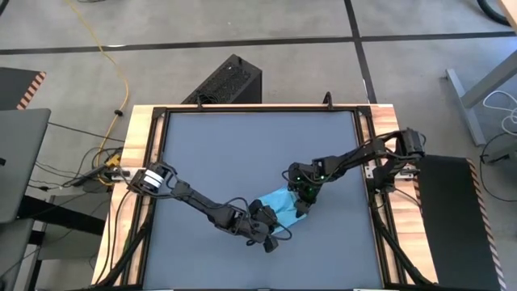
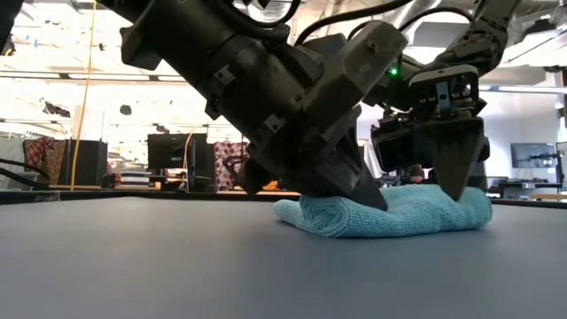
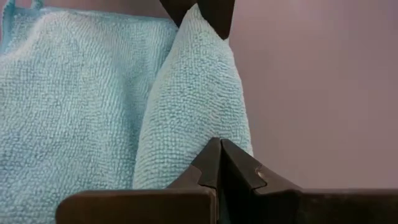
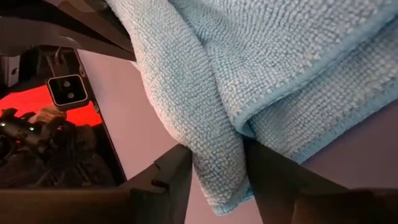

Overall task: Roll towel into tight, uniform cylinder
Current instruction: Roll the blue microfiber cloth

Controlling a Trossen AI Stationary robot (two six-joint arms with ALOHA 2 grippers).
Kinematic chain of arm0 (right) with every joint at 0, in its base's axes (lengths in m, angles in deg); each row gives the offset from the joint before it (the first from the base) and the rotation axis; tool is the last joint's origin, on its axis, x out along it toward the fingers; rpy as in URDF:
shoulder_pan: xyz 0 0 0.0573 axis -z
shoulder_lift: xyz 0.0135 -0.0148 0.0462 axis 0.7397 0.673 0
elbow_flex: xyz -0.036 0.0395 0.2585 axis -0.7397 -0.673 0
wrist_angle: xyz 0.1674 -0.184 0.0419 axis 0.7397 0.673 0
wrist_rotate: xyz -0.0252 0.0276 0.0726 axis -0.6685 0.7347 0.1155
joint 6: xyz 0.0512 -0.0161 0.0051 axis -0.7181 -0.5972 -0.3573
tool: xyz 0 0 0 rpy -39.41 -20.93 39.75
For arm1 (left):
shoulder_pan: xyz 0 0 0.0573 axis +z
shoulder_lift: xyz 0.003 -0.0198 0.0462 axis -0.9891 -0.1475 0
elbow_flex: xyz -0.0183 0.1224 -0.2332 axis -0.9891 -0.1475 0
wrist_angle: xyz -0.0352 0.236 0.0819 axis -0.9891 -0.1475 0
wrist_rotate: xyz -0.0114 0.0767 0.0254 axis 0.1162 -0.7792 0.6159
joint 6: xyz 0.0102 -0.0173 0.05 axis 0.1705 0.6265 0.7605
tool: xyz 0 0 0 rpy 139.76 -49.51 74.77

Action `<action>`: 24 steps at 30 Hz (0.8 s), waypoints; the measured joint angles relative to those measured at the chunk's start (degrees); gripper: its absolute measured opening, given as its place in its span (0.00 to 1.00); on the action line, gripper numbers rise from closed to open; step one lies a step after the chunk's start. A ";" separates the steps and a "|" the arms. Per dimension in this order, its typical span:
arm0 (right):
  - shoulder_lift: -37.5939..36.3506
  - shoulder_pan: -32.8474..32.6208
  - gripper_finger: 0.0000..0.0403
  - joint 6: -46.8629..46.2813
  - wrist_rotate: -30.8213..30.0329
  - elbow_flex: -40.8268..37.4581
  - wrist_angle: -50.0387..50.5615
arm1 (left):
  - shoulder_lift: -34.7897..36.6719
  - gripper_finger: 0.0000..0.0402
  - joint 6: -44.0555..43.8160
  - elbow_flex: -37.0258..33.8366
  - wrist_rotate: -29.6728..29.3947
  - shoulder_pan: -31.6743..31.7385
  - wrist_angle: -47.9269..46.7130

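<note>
The light-blue towel (image 1: 279, 206) lies on the dark grey tabletop (image 1: 242, 145), near the middle toward the near edge. It is partly rolled, with a thick rolled fold along one side (image 3: 193, 106) and a flatter part beside it (image 3: 68, 106). In the low view it is a low bundle (image 2: 416, 217). My left gripper (image 1: 265, 228) is shut and sits on the near end of the roll. My right gripper (image 1: 303, 206) stands over the far right end, part open around a fold. My left gripper presses its shut fingertips (image 3: 221, 158) down on the near end of the towel's rolled fold (image 3: 186, 155), slanting down from the table's left. No cloth shows between the fingers. The towel lies on the table. My right gripper has a thick fold of the towel (image 4: 217, 168) between its two fingers (image 4: 177, 180), several layers together. The fingers point down from above (image 2: 456, 182) at the towel's right end. The towel rests on the table below them.
Bare tabletop lies all around the towel, widest toward the far and left sides (image 1: 226, 137). A black box (image 1: 226, 81) stands on the floor beyond the far edge. A laptop (image 1: 20, 162) is off the table's left side.
</note>
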State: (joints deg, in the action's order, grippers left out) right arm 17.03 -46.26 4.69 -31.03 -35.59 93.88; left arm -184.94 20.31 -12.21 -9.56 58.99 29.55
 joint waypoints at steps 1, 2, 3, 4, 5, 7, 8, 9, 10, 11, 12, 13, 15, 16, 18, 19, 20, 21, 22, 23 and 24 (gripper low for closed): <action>-0.03 0.15 0.45 -0.17 0.21 0.00 0.17 | 0.00 0.00 -0.05 0.00 -0.02 0.00 0.00; -0.32 0.27 0.46 -0.23 0.40 0.00 0.51 | 0.00 0.00 -0.29 0.00 -0.03 0.00 0.00; -0.78 0.28 0.46 -0.21 0.35 0.00 1.07 | 0.00 0.00 -0.35 0.00 -0.04 0.02 -0.01; -1.28 0.36 0.46 -0.19 0.24 -0.01 1.42 | 0.00 0.00 -0.35 0.00 -0.06 -0.03 0.01; -2.01 0.56 0.46 -0.18 0.16 -0.04 1.81 | 0.00 0.00 -0.35 0.00 -0.21 -0.09 0.03; -4.35 0.84 0.45 0.01 -0.50 -0.04 2.94 | 0.00 0.00 -0.33 -0.02 -1.32 -0.32 0.65; -5.79 1.09 0.45 0.07 -1.16 -0.08 3.93 | 0.00 0.00 -0.31 -0.02 -1.71 -0.46 0.97; -7.32 1.41 0.44 0.17 -2.01 -0.09 5.03 | 0.00 0.00 -0.35 -0.03 -1.95 -0.59 1.11; -8.75 1.61 0.44 0.63 -3.06 -0.09 6.18 | 0.00 0.00 -0.54 -0.07 -2.14 -0.71 1.28; -10.12 1.86 0.43 1.40 -3.78 -0.09 7.53 | 0.00 0.00 -0.83 -0.07 -2.15 -0.75 1.39; -11.53 2.19 0.43 2.12 -4.36 -0.09 9.00 | 0.00 0.00 -0.96 -0.07 -2.18 -0.86 1.43; -12.87 2.43 0.43 3.18 -4.99 -0.09 10.34 | 0.00 0.00 -0.96 -0.07 -2.41 -0.98 1.52; -15.44 2.58 0.43 6.27 -5.60 -0.09 13.06 | 0.00 0.00 -0.65 -0.07 -3.10 -1.21 2.19; -16.75 2.35 0.43 8.46 -5.62 -0.09 14.33 | 0.00 0.00 -0.60 -0.07 -3.26 -1.32 2.57; -19.25 0.64 0.42 12.32 -5.97 -0.09 16.13 | 0.00 0.00 -0.72 -0.07 -3.62 -1.37 3.06; -20.54 -0.66 0.42 13.60 -6.52 -0.09 16.62 | 0.00 0.00 -0.91 -0.07 -3.63 -1.38 3.09; -21.78 -2.19 0.42 14.65 -7.70 -0.09 16.58 | 0.00 0.00 -0.97 -0.07 -3.62 -1.39 3.09; -23.00 -4.00 0.42 15.52 -9.81 -0.08 16.10 | 0.00 0.00 -1.01 -0.07 -3.64 -1.38 3.09; -24.22 -6.24 0.42 16.58 -12.60 -0.07 15.46 | 0.00 0.00 -1.05 -0.07 -3.66 -1.38 3.09; -25.23 -8.79 0.42 18.08 -16.08 -0.06 14.63 | 0.00 0.00 -1.11 -0.07 -3.70 -1.38 3.18; -26.09 -11.56 0.42 20.35 -19.71 -0.04 13.77 | 0.00 0.00 -1.21 -0.07 -3.70 -1.38 3.22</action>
State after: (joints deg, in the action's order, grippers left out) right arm -9.05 -57.82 25.04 -50.74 -35.63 107.65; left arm -184.94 19.11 -12.27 -13.27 57.62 32.77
